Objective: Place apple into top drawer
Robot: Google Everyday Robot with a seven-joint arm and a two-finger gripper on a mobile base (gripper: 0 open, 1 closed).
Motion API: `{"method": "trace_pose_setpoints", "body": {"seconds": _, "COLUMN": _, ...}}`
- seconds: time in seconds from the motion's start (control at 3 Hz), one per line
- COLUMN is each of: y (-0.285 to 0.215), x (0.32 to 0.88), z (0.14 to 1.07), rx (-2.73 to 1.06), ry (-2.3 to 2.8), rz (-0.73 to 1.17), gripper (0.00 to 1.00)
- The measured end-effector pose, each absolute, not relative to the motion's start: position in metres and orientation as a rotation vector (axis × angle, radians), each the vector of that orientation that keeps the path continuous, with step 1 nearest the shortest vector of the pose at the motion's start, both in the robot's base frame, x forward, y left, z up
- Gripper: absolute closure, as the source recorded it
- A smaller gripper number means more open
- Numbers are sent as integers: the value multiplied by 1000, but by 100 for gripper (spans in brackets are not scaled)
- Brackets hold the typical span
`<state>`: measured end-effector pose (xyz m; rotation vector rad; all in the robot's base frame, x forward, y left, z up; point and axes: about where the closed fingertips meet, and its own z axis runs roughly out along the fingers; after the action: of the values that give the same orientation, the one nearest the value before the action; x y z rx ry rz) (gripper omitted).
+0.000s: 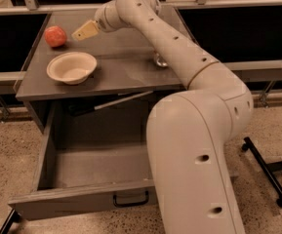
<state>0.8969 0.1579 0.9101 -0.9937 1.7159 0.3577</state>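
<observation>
The top drawer (77, 203) stands pulled out below the grey surface (126, 74), but the apple (55, 36) sits near the surface's far left corner, not yet picked up, so grasp, carry and drop all remain. The gripper (85, 30) hovers just right of the apple, apart from it and carrying nothing; whether it is released or clenched cannot be told. A white bowl (72, 67) lies near the front edge between apple and drawer, a likely obstacle on the way down.
</observation>
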Motion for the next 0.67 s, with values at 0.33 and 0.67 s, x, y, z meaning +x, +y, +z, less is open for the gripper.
{"method": "trace_pose_setpoints", "body": {"seconds": 0.33, "y": 157, "x": 897, "z": 910, "rx": -995, "ry": 1717, "rz": 358, "gripper": 0}}
{"method": "trace_pose_setpoints", "body": {"seconds": 0.67, "y": 178, "x": 891, "z": 910, "rx": -1001, "ry": 1689, "rz": 468, "gripper": 0}}
